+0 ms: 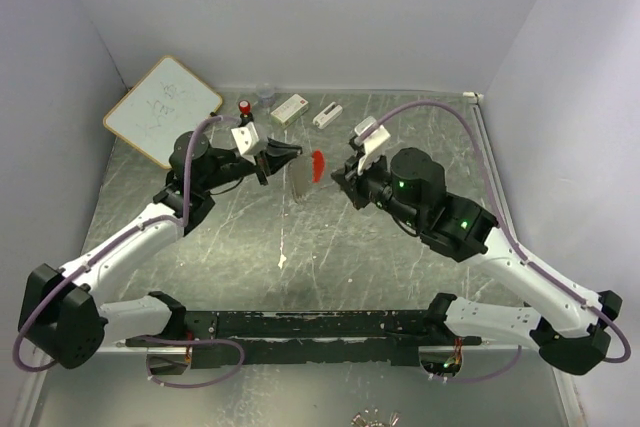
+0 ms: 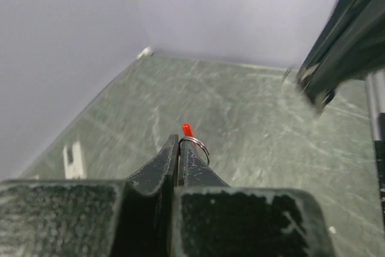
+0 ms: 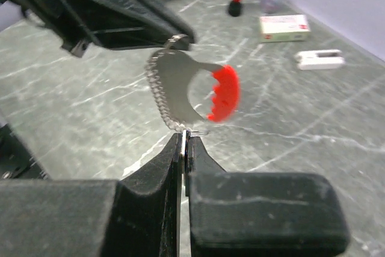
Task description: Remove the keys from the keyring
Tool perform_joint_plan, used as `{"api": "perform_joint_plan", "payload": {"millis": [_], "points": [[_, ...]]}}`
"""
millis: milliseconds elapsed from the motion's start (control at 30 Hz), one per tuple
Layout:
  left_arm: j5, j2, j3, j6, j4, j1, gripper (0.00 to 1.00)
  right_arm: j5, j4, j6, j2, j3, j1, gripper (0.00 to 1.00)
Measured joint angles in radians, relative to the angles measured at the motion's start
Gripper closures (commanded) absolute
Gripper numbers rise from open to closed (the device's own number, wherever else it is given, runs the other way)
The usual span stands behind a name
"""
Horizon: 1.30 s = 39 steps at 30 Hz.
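Holding the keyring point(image 3: 173, 82) in the air between both arms: the left gripper point(image 2: 178, 142) is pressed together on its top ring and the right gripper point(image 3: 183, 142) pinches the thin ring at its lower edge, likely so the two can pull apart. The red clip point(image 3: 225, 91) hangs free. Sideways room looks good; the bottle point(image 1: 245, 107) and box point(image 1: 289, 108) stand well behind.

One red-clipped silvery metal keyring point(image 1: 317, 164) showed at centre frame. The upper left held one wood-framed whiteboard point(image 1: 162, 109), one red-capped black bottle point(image 1: 245, 108) and one small translucent container point(image 1: 265, 95). Two small white rectangular blocks were at top centre: the labelled block point(image 1: 289, 108) and the plain block point(image 1: 327, 115).
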Motion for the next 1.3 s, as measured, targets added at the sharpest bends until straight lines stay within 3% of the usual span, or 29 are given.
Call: {"api": "perform_joint_plan", "payload": {"millis": [167,367,467,633,867,1067,1200,1233,1267,1300], "points": [[-0.079,0.042,-0.066,-0.035,-0.004,0.061,0.93,0.076,0.031,0.027,0.026,0.0,-0.132,1.0],[-0.143,0.09,-0.119,-0.079,0.011,0.076,0.93,-0.045,0.127,0.105,0.159,-0.032,-0.539,1.0],[-0.141,0.126,-0.171,-0.118,0.06,0.1,0.93,-0.13,0.185,0.152,0.252,-0.1,-0.675,1.0],[-0.13,0.259,-0.213,-0.165,0.143,0.135,0.93,-0.22,0.249,0.203,0.374,-0.205,-0.711,1.0],[-0.127,0.471,-0.175,-0.163,0.229,0.163,0.93,-0.282,0.344,0.232,0.474,-0.227,-0.712,1.0],[-0.15,0.623,-0.04,-0.107,0.174,0.185,0.82,-0.286,0.401,0.231,0.611,-0.176,-0.712,1.0],[-0.198,0.653,-0.002,-0.068,0.123,0.191,0.64,-0.274,0.426,0.23,0.724,-0.135,-0.712,1.0],[-0.208,0.653,-0.002,-0.061,0.108,0.192,0.44,-0.27,0.431,0.23,0.752,-0.125,-0.712,0.94],[-0.225,0.653,-0.001,-0.051,0.088,0.192,0.18,-0.265,0.436,0.23,0.78,-0.115,-0.712,0.87],[-0.235,0.653,0.0,-0.041,0.073,0.192,0.02,-0.26,0.439,0.229,0.803,-0.109,-0.712,0.84]]}}
